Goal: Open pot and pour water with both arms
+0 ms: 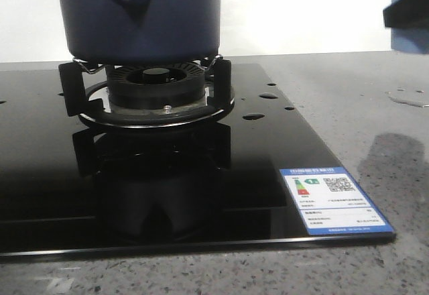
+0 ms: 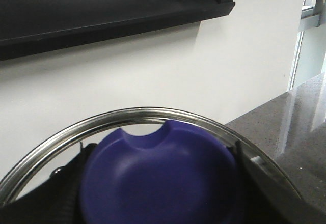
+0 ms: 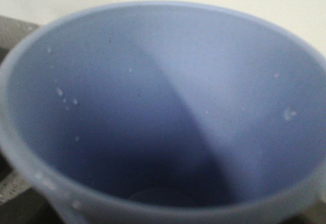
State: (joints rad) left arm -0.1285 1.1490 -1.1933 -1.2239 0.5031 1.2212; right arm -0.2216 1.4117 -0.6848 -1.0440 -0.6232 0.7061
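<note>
We find the pot [image 1: 137, 13] seated on the black burner grate [image 1: 144, 84] at the far left of a glossy black glass hob [image 1: 201, 194], its pointed handle mount and dark hole facing the camera. The hob lies on a grey speckled tabletop [image 1: 375, 121] and carries a blue energy label [image 1: 333, 200] at its near right corner. Water [image 1: 253, 116] shows as small glossy drops on the glass just right of the burner, and as a small puddle on the tabletop at far right. The left wrist view shows a blue lid [image 2: 158, 178] with a steel rim filling the foreground; the right wrist view shows the interior of a pale blue cup [image 3: 163, 112], speckled with droplets. Both end effectors' fingers are partly visible.
</note>
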